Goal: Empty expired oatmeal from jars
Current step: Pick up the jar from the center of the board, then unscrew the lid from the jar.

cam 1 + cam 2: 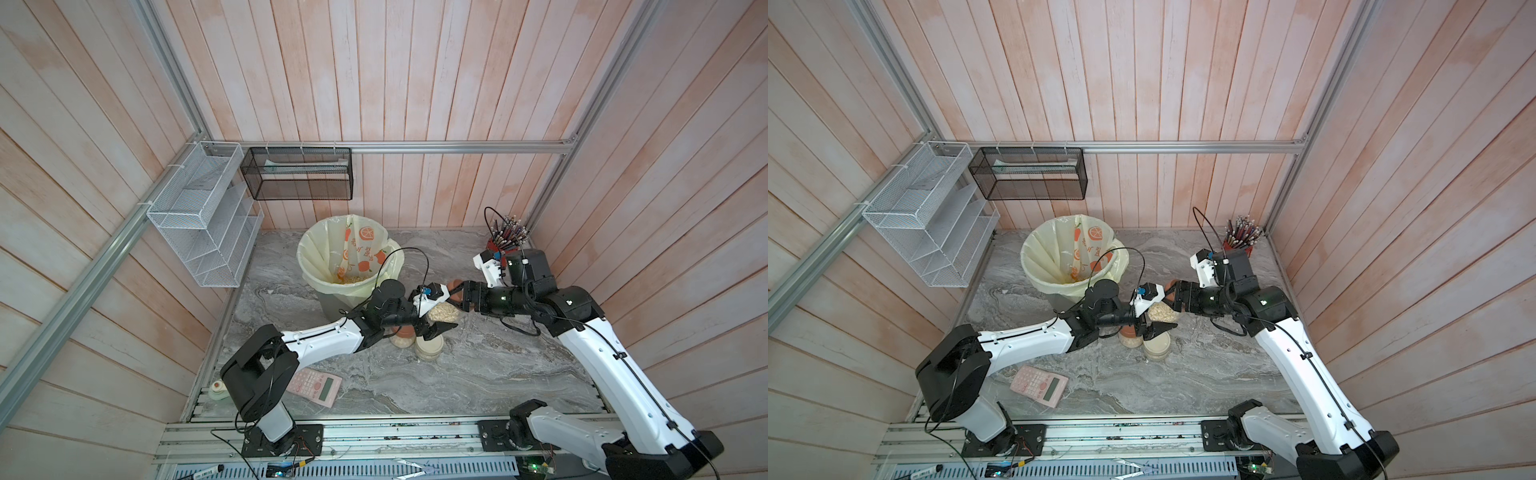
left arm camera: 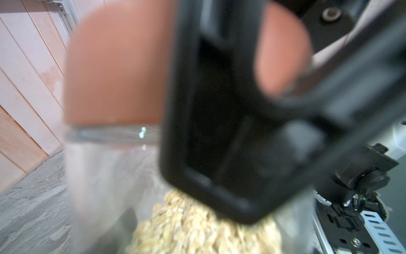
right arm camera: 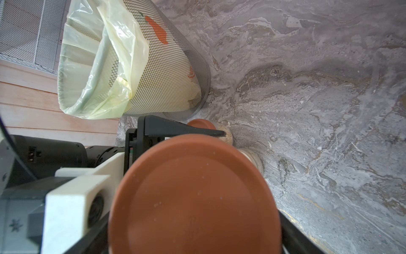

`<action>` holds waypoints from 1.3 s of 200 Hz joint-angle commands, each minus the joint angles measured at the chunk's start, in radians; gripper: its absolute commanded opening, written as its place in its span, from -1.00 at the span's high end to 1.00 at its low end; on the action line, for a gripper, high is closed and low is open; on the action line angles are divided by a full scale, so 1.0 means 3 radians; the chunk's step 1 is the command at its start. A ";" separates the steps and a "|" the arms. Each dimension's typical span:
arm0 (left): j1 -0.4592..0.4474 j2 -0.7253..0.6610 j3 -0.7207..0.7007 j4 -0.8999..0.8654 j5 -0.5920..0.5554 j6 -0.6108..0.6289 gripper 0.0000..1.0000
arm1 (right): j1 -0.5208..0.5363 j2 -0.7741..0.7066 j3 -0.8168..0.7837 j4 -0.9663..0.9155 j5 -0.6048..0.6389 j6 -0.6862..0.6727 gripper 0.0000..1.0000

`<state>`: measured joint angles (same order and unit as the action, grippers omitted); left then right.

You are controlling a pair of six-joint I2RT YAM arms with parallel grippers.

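- Left arm [image 1: 320, 338]: extends from the near-left base toward the centre, forearm low and almost level
- Left gripper [image 1: 443, 313]: turned on its side, jaws closed against the clear body of the oatmeal jar [image 1: 1162, 312]
- Right arm [image 1: 602, 353]: slopes up from the near-right base, elbow bent, forearm pointing left
- Right gripper [image 1: 457, 296]: faces the left gripper, jaws clamped across the terracotta lid [image 3: 193, 198]

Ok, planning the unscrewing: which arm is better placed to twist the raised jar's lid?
Probably right: the right fingers grip the terracotta lid; the left fingers straddle the jar, suited to bracing it.
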<state>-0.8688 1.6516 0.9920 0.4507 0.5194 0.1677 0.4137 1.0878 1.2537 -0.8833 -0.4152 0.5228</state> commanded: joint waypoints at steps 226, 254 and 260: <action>0.0002 0.0051 -0.0017 0.0861 -0.0207 -0.0053 0.50 | 0.0096 -0.0667 -0.0297 0.0376 0.0142 0.0214 -0.96; 0.0002 -0.0017 -0.0073 0.0941 -0.0321 0.0012 0.52 | 0.0096 -0.0812 -0.0271 0.0322 0.0271 0.0376 -0.96; -0.0005 -0.0040 -0.0080 0.0937 -0.0355 0.0035 0.52 | 0.0094 -0.0838 -0.0262 0.0311 0.0310 0.0422 -0.96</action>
<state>-0.8707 1.6707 0.9760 0.6193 0.4618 0.1535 0.4370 0.8726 1.1469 -0.7631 -0.3672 0.5957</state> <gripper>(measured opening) 0.847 0.980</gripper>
